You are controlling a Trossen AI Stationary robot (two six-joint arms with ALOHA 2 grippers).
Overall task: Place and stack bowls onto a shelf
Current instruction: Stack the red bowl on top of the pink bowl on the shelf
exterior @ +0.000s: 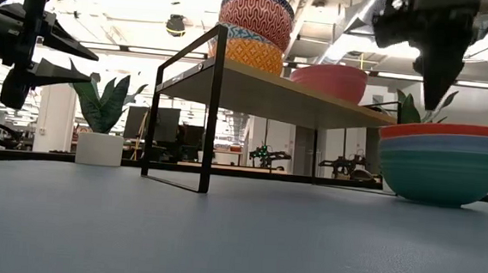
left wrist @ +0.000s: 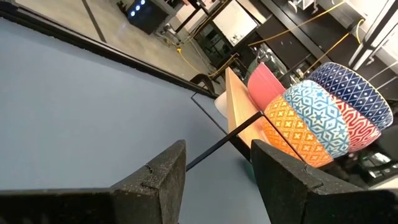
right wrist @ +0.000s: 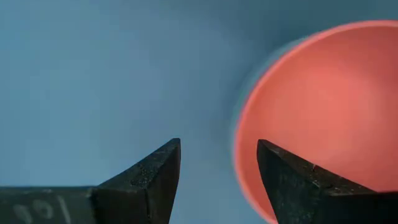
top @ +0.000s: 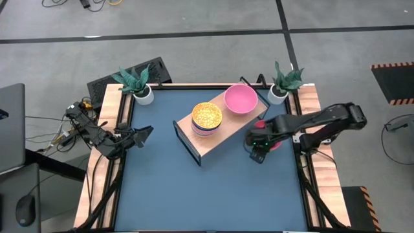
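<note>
The light-wood shelf [top: 218, 138] stands slantwise mid-table on its black frame [exterior: 212, 108]. It carries a stack of small patterned bowls [top: 207, 118], topped by a yellow-orange inside, and beside it a plain pink bowl [top: 240, 99]. A second stack of larger bowls [exterior: 438, 163], coral over blue over teal, rests on the table to the shelf's right. My right gripper [exterior: 431, 94] is open and points down just above this stack's rim [right wrist: 239, 140], touching nothing. My left gripper [top: 146, 133] is open and hovers at the table's left edge, facing the shelf [left wrist: 235, 93].
Two white pots with green plants stand at the far corners [top: 143, 94] [top: 278, 92]. Wooden rails [top: 116, 129] run along both table sides. Bare blue tabletop [top: 207, 194] spreads between the shelf and the near edge.
</note>
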